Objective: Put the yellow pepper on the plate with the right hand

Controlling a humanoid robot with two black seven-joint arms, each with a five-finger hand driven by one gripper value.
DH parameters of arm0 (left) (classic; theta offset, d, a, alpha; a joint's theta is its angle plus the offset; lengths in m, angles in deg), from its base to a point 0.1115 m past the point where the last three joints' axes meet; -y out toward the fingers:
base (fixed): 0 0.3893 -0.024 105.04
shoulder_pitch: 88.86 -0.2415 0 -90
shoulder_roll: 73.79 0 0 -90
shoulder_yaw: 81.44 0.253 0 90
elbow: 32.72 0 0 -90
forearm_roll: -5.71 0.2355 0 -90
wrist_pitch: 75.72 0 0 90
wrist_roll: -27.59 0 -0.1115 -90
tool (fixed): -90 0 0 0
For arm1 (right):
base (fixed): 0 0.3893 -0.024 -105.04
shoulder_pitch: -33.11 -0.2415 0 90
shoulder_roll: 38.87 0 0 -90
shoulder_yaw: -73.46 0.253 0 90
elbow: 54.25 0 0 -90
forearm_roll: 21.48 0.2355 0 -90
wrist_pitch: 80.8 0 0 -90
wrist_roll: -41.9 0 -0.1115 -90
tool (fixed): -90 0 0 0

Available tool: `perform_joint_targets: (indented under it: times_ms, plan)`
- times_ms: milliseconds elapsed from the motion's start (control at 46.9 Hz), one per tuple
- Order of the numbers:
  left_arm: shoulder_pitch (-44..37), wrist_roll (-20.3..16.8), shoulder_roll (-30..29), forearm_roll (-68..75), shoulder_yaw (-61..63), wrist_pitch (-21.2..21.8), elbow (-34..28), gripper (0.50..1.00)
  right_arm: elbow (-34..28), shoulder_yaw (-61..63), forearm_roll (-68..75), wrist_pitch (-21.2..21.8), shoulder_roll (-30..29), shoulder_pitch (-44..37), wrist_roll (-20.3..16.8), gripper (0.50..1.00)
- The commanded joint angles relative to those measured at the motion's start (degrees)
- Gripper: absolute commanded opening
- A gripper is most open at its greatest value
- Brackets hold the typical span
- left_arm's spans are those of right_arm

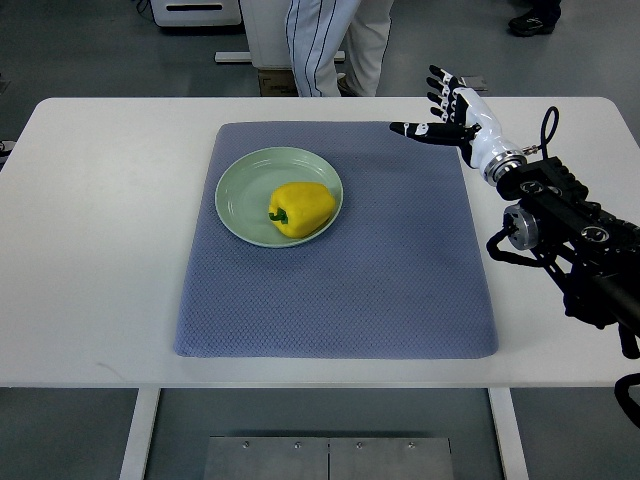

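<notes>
A yellow pepper [300, 208] with a green stem lies on the right part of a pale green plate [240, 190]. The plate rests on the upper left of a blue-grey mat [380, 270]. My right hand [442, 104] hovers over the mat's far right corner, well to the right of the plate, fingers spread and holding nothing. Its black arm comes in from the right edge. My left arm does not show.
The white table [100, 250] stretches around the mat. A person's legs [325, 45] in striped trousers stand beyond the far edge. A metal floor plate [330, 458] shows below the near edge.
</notes>
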Motion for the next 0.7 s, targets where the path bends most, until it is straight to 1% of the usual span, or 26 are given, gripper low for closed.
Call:
perform_joint_targets:
  times_ms: [0,149,213,362,533,682]
  plan:
    - [0.0,0.0,0.0,0.0,0.0,0.0,-0.1,1.000,0.0,3.5,0.0,0.0,-0.1,1.2,-1.2,0.981]
    - [0.0,0.0,0.0,0.0,0.0,0.0,0.0,1.000,0.0,11.2,0.0,0.0,-0.6,2.9,-3.5,0.983]
    - [0.0,0.0,0.0,0.0,0.0,0.0,0.0,1.000,0.0,13.4,0.0,0.0,-0.6,3.7,-3.8,0.985]
    - [0.0,0.0,0.0,0.0,0.0,0.0,-0.1,1.000,0.0,17.9,0.0,0.0,-0.7,5.1,-3.9,0.995]
    - [0.0,0.0,0.0,0.0,0.0,0.0,-0.1,1.000,0.1,24.5,0.1,0.0,-2.6,6.6,-3.5,1.000]
    - [0.0,0.0,0.0,0.0,0.0,0.0,-0.1,1.000,1.0,25.4,0.0,0.0,-3.2,7.0,-3.5,1.000]
